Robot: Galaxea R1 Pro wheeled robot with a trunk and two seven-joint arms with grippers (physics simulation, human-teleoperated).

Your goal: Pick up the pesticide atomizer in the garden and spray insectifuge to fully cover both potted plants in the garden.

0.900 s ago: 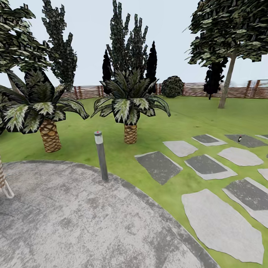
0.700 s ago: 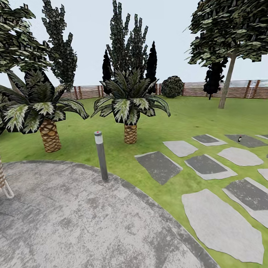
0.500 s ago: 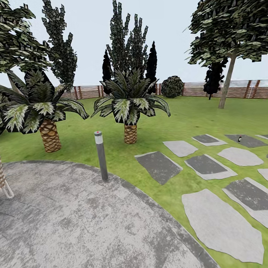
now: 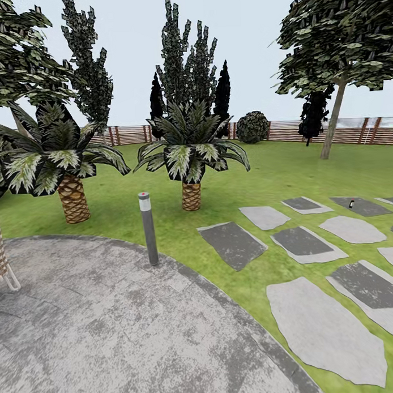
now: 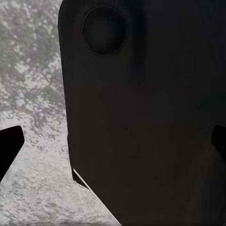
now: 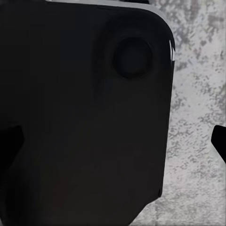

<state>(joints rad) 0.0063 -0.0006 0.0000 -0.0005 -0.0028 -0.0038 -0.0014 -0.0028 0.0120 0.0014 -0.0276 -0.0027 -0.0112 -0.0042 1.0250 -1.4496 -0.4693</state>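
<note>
The pesticide atomizer (image 4: 351, 203) seems to be the tiny dark upright object at the right edge of the head view, standing on a far dark stepping stone (image 4: 362, 206); it is too small to be certain. A grey bollard lamp (image 4: 148, 227) stands at the rim of the round paved patio (image 4: 110, 330), with two palm trees (image 4: 189, 157) behind it on the lawn (image 4: 275, 177). In both wrist views a black body blocks the sight, but both grippers look open and empty.
</note>
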